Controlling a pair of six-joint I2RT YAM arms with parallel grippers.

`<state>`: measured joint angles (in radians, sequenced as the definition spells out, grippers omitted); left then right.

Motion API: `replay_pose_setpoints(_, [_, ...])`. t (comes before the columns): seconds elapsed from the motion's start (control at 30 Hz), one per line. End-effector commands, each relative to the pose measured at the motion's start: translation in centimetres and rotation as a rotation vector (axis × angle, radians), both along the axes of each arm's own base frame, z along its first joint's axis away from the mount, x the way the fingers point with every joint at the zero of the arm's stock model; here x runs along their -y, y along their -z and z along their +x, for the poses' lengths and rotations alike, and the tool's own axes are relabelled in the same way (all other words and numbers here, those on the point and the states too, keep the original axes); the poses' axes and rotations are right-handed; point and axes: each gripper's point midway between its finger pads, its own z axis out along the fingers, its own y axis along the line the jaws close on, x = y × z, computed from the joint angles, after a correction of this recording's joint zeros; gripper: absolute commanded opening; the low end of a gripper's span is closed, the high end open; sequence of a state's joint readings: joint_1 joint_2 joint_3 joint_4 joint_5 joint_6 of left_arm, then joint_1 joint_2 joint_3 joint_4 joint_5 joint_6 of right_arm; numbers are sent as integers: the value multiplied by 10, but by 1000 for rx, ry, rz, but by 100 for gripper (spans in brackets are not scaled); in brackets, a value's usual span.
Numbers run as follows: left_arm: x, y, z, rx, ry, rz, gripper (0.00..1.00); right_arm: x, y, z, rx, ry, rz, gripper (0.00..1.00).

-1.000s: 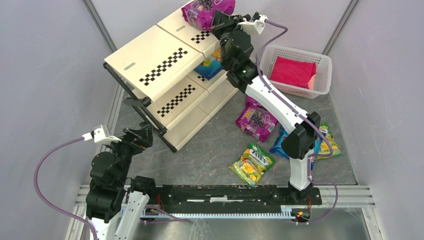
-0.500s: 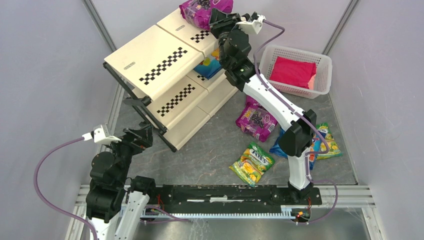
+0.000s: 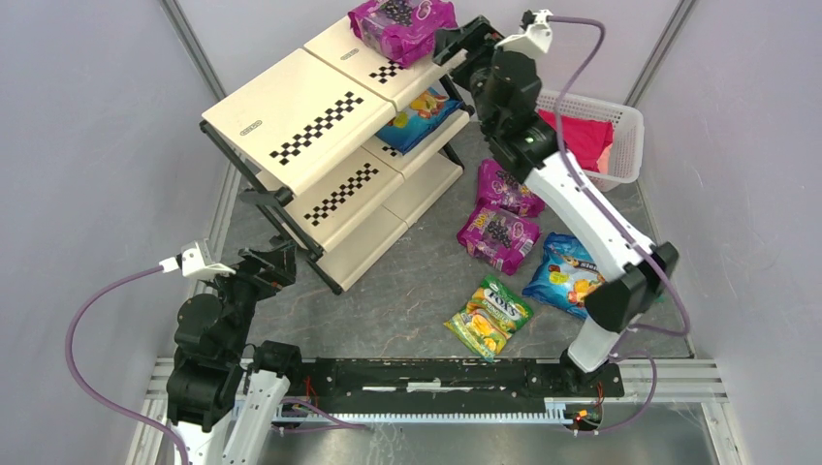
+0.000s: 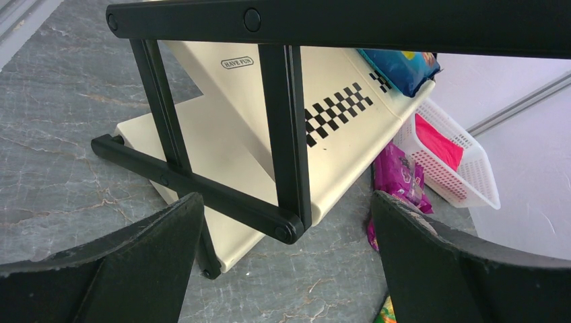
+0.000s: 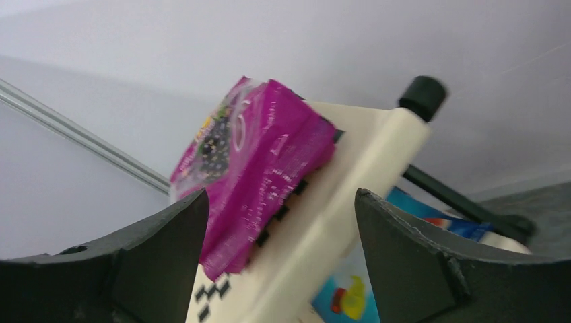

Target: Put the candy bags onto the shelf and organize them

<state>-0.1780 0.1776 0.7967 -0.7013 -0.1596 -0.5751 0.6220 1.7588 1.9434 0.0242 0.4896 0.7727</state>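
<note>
The left gripper point(image 4: 286, 198) hangs with its jaws spread and nothing between them, close up against the black tube frame at the low end of the shelf point(image 3: 291, 116). Any careless swing from there could knock the rack and shake loose what lies on its slanted panels. On the top tier a magenta bag point(image 3: 400, 21) lies at the far end and seems to hang a little over the edge, so it may slide down the slope or tip off. The right gripper point(image 5: 281, 195) is just beside it, fingers parted and empty, and a brush from either finger would be enough to push the bag off. The blue bag point(image 3: 422, 114) on the middle tier lies just inside the shelf's right end and could slip out in the same way. Counted: one shelf of three tiers. There are three magenta bags, one on the shelf and two on the floor point(image 3: 509, 189) point(image 3: 497, 235). There are two blue bags, one shelved and one on the floor point(image 3: 565, 274), plus one green-yellow bag point(image 3: 490, 315) on the floor. The right arm's elbow covers the floor beyond them, so more may lie hidden. Far right stands one white basket point(image 3: 630, 116) holding one pink-red bundle point(image 3: 582, 140).
</note>
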Motion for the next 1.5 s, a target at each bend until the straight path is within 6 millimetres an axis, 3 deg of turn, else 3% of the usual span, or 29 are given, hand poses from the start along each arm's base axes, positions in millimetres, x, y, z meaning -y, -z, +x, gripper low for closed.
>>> replay_pose_setpoints(0.0, [-5, -16, -4, 48, -8, 47, 100, 34, -26, -48, 63, -32, -217, 89])
replay_pose_setpoints(0.07, [-3, -21, -9, 50, 3, 42, 100, 41, -19, -68, 88, -63, -339, 97])
replay_pose_setpoints(0.17, [2, -30, -16, 61, 39, 27, 100, 50, 20, -95, 97, -128, -527, 98])
replay_pose_setpoints(0.23, [10, -38, -21, 86, 81, 14, 100, 53, 60, -112, 71, -180, -619, 98])
replay_pose_setpoints(0.37, [32, -56, -31, 168, 217, 18, 100, 55, 160, -139, -35, -331, -812, 98])
replay_pose_setpoints(0.5, [46, -74, -42, 252, 315, 59, 100, 76, 241, -156, -204, -360, -924, 98])
replay_pose_setpoints(0.7, [65, -80, -53, 294, 438, 60, 100, 113, 320, -158, -413, -301, -874, 98])
replay_pose_setpoints(0.8, [72, -75, -53, 273, 477, 40, 100, 122, 343, -151, -489, -305, -795, 98])
replay_pose_setpoints(0.97, [76, -69, -53, 238, 502, 34, 100, 158, 367, -133, -644, -205, -667, 98])
replay_pose_setpoints(1.13, [85, -67, -52, 201, 556, 9, 100, 195, 388, -140, -735, -131, -517, 98])
replay_pose_setpoints(1.27, [88, -56, -43, 149, 569, 11, 100, 202, 397, -148, -718, -136, -480, 98])
replay_pose_setpoints(1.47, [87, -54, -36, 122, 563, 44, 100, 172, 409, -143, -641, -358, -504, 98])
